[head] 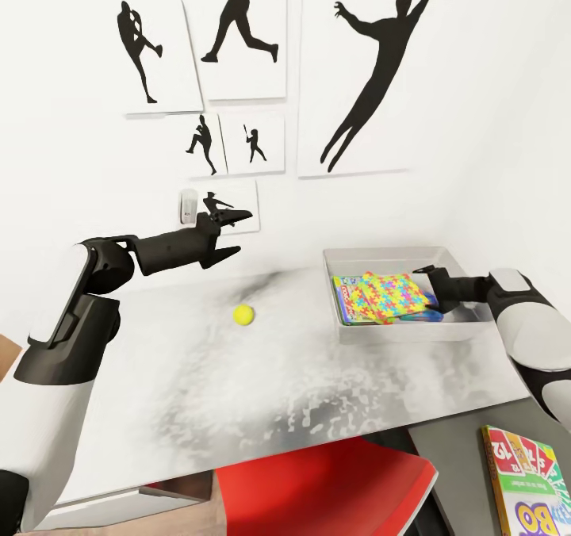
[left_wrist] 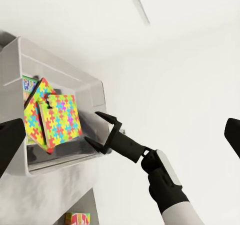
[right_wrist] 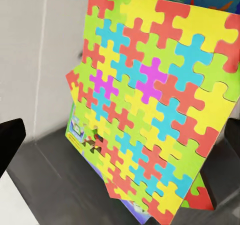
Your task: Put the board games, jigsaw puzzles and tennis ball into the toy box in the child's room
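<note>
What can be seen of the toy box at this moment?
The toy box is a shallow light-grey bin with outward-sloping walls, plastic-looking, standing upright on the far right part of the table near the wall. Inside lie two jigsaw puzzles, overlapping at different angles, on top of a green-edged board game, with a blue box edge peeking beneath. The right tool reaches over its right rim, jaws spread and empty, beside the puzzles.

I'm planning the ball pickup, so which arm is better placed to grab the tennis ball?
Left. The left gripper hangs open high above and beyond the tennis ball, while the right gripper sits over the toy box.
</note>
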### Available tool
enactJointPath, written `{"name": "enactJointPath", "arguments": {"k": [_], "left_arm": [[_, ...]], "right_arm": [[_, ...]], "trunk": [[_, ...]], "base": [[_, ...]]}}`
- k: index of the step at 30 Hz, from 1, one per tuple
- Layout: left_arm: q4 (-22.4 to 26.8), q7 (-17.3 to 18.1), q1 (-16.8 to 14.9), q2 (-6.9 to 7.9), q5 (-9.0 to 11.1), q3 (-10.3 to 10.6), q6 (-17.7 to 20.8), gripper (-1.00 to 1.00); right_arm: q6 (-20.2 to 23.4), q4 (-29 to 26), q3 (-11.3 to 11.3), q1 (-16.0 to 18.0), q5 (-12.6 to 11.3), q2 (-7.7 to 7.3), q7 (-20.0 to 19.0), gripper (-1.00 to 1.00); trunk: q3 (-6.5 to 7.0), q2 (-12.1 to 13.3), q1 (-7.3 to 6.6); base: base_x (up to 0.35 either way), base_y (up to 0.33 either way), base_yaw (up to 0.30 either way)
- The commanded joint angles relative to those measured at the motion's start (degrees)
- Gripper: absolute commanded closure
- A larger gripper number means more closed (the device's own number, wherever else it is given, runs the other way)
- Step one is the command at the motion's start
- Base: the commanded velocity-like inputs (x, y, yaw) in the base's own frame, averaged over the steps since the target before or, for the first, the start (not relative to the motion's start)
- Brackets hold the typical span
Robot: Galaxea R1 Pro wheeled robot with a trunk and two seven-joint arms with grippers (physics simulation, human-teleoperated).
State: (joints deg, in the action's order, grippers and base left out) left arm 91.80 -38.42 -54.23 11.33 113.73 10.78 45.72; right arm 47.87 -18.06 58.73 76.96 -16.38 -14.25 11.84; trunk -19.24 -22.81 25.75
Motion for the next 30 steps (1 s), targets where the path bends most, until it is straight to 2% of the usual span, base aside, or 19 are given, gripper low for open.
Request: {"name": "enactJointPath", "arguments": {"k": [1,18,30], "left_arm": [[0.0,-0.6,-0.1,0.01,0.6,0.0,-0.1,-1.0],[0.0,-0.6,0.0,-0.07,0.6,0.0,-0.1,-1.0],[0.0,-0.6,0.0,-0.07,0.6,0.0,-0.1,-1.0]], "right_arm": [[0.1,-0.1,0.1,0.4,-0.6,0.03,0.6,-1.0],[0.4,-0.2,-0.3,4.8,-0.6,-0.03,-0.3,-1.0],[0.8,-1.1,-0.7,5.7,-0.6,-0.58,-4.4,-1.0]], "trunk": [[-0.11,-0.1,0.03],[-0.11,-0.1,0.03],[-0.11,-0.1,0.03]], "base": [[0.0,0.0,0.0],[0.0,0.0,0.0],[0.0,0.0,0.0]]}}
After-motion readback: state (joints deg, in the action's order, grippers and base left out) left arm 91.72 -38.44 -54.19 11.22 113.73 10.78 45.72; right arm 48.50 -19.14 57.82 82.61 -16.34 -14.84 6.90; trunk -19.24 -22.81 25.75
